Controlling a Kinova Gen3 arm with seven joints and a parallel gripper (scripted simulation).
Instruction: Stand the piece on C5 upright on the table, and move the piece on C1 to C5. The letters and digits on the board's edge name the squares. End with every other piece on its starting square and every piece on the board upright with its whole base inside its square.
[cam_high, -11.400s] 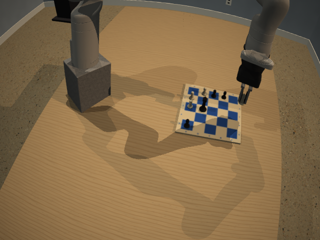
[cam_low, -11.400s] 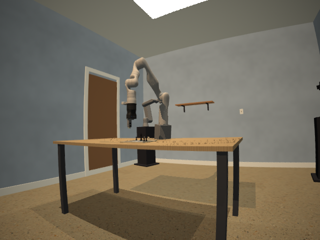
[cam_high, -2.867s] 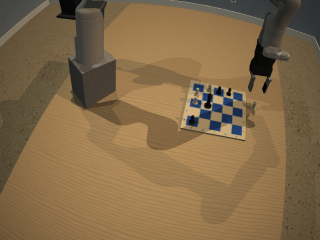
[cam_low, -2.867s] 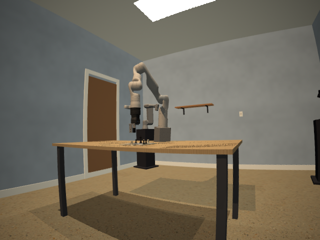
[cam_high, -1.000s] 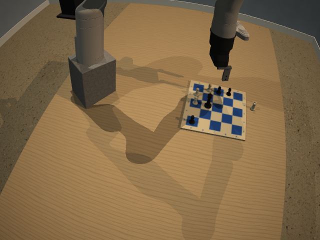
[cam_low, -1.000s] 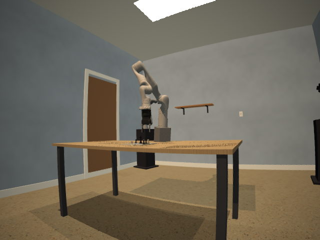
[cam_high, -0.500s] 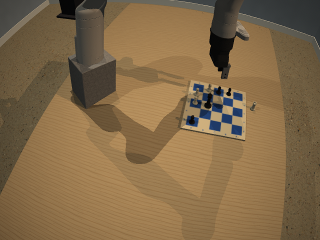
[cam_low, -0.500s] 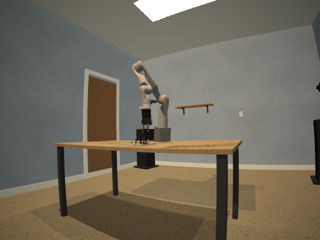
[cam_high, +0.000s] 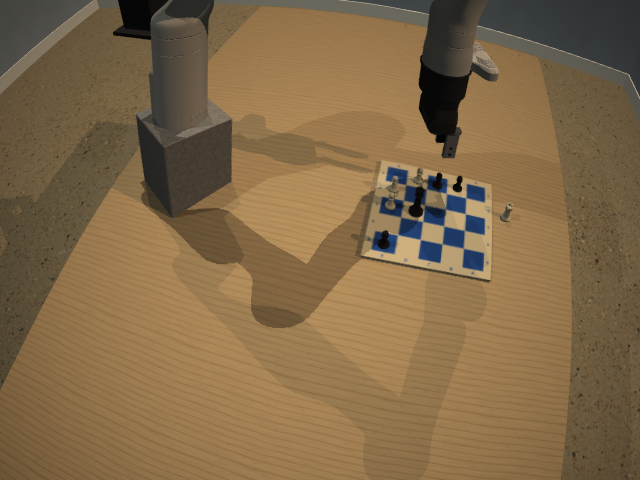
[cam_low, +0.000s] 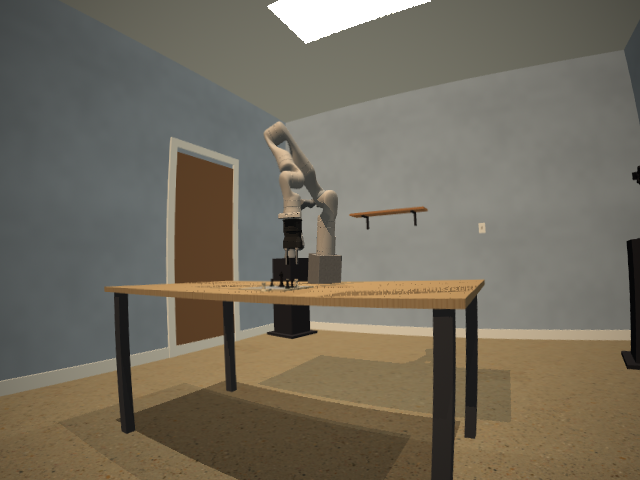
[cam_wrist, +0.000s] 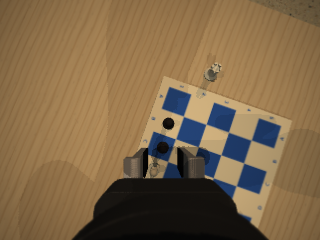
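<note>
A small blue-and-cream chessboard (cam_high: 433, 251) (cam_wrist: 235, 148) lies on the wooden table (cam_high: 155, 335) (cam_low: 387, 295). Two black pawns (cam_high: 437, 180) (cam_high: 457, 183) (cam_wrist: 162, 147) (cam_wrist: 168, 122) and a white piece (cam_high: 418, 176) (cam_wrist: 155, 169) stand along its far row. A tall black piece (cam_high: 416, 202), two white pieces (cam_high: 394, 184) (cam_high: 390, 201) and a black pawn (cam_high: 383, 239) stand further left. A white piece (cam_high: 507, 211) (cam_wrist: 212, 73) stands upright on the table just off the board's right edge. My gripper (cam_high: 448, 150) (cam_low: 291, 254) (cam_wrist: 162, 158) is open and empty, hanging above the far row. I cannot read the square labels.
The arm's grey pedestal (cam_high: 183, 155) (cam_low: 324, 268) stands on the table to the left of the board. The table's right edge runs close to the board. A dark cabinet (cam_low: 291, 320) stands on the floor behind the table.
</note>
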